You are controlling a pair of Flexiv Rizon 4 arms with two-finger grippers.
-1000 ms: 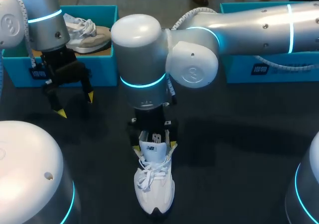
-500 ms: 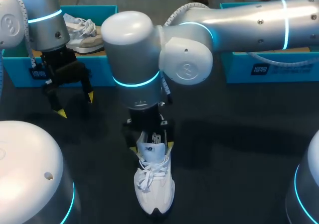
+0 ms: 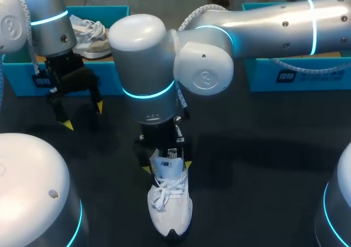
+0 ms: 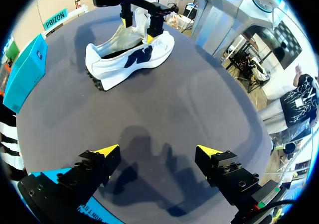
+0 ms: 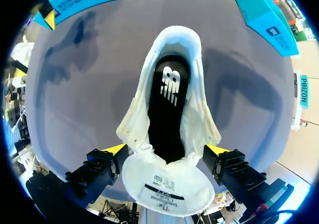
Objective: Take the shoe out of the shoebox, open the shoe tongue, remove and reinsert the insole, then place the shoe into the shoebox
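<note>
**Right gripper over opened sneaker, insole inside**

The white lace-up sneaker (image 3: 170, 208) is lying on the dark grey table (image 3: 263, 192). The right gripper (image 5: 167, 149) is hovering at its collar, fingers spread, with the white padded tongue (image 5: 164, 184) folded back between them. To lift the black foam insole (image 5: 167, 104) cleanly, it is likely needing to pinch the heel edge. The left gripper (image 3: 83, 117) is hanging open, well apart.

- A dark, matte counter (image 3: 263, 192) fills the head view, plain and unpatterned.
- In the wrist views its surface reads as an even grey.
- Soft, blurred shadows (image 4: 149, 159) lie across it under diffuse light.
</note>
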